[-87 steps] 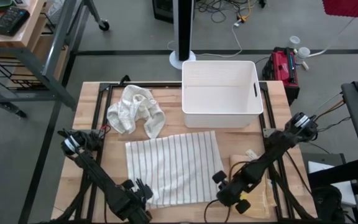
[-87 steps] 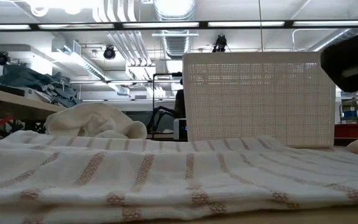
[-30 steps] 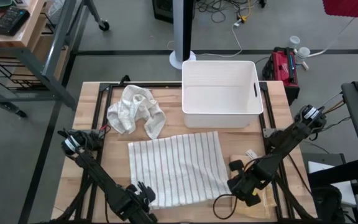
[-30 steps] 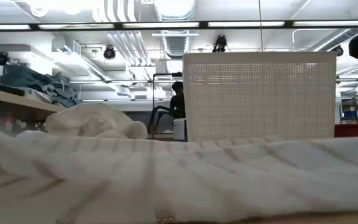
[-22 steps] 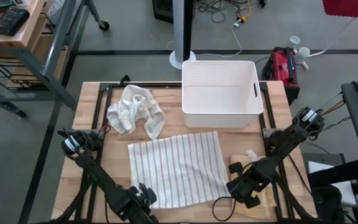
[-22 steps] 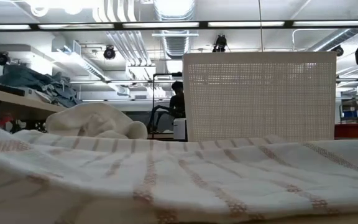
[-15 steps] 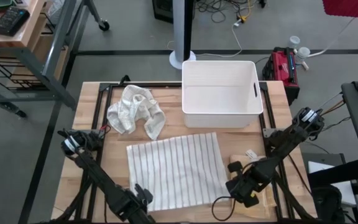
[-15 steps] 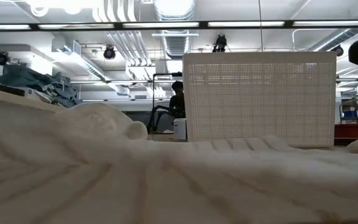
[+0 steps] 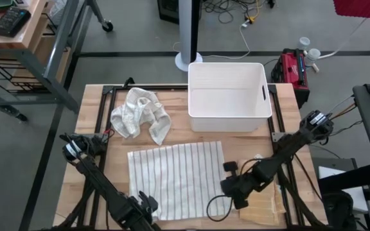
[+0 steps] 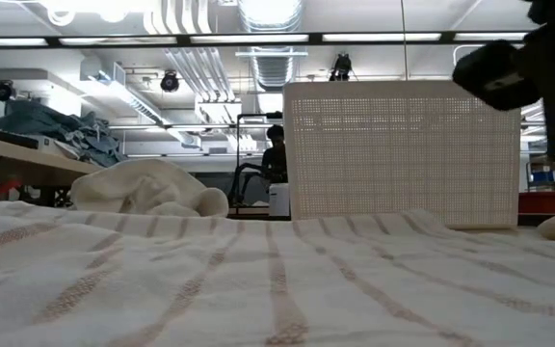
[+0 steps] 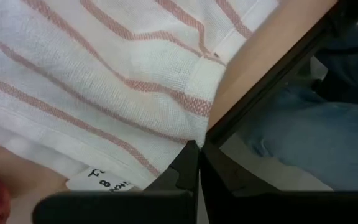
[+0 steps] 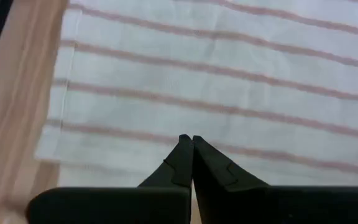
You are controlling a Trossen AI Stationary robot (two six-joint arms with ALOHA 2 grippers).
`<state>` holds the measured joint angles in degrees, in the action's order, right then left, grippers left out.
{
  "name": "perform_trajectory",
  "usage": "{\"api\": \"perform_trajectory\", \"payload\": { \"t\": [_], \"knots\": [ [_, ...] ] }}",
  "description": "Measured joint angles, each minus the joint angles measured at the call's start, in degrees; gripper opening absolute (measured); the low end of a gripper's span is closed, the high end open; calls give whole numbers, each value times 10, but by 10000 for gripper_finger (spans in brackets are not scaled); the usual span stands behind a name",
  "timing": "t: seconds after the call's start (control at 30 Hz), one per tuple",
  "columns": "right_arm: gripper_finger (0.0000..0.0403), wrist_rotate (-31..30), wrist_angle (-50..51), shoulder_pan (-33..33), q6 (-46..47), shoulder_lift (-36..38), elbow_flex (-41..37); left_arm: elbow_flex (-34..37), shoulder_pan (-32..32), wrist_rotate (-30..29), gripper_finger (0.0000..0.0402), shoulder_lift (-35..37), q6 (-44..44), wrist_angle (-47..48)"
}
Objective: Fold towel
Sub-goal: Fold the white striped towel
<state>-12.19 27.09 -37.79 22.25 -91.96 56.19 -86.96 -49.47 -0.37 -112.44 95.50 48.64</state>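
Observation:
The white towel with thin red stripes (image 9: pixel 175 176) lies spread flat on the wooden table and fills the front of the low view (image 10: pixel 258 280). My left gripper (image 9: pixel 145 206) is shut at the towel's near left corner; my left wrist view shows its shut tips (image 11: pixel 199 149) at that corner. My right gripper (image 9: pixel 229 186) is shut at the towel's right side near the near right corner, its tips (image 12: pixel 191 140) over striped cloth. My left gripper pinches the towel's near left corner (image 11: pixel 190 132) between its two fingertips, coming steeply from above. The hemmed corner runs into the tips; the rest of the towel lies on the table. My right gripper has its shut fingertips on the towel close to its edge (image 12: pixel 185 127), slanting down from the table's right. The tips hide how many layers are between them. The cloth around them lies flat on the table.
A crumpled white cloth (image 9: pixel 140 114) lies at the far left, a white basket (image 9: pixel 229 96) stands at the far middle, tall behind the towel in the low view (image 10: pixel 403 154). A small paper tag (image 9: pixel 257 157) lies right of the towel. A person shows far off in the room.
My right gripper has gone a little toward the table's far side and slightly up. The towel rippled and billowed, and now lies flat, shifted left. My left gripper stayed at the near left corner.

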Motion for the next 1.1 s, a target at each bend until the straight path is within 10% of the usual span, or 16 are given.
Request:
{"api": "perform_trajectory", "payload": {
  "t": [0.4,1.1],
  "knots": [
    [0,20,-12,25,42,-105,-18,0,-8,0,0,0,16,3],
    [0,113,53,15,49,-56,-26,0,-29,31,10,0,59,-117]
  ]
}}
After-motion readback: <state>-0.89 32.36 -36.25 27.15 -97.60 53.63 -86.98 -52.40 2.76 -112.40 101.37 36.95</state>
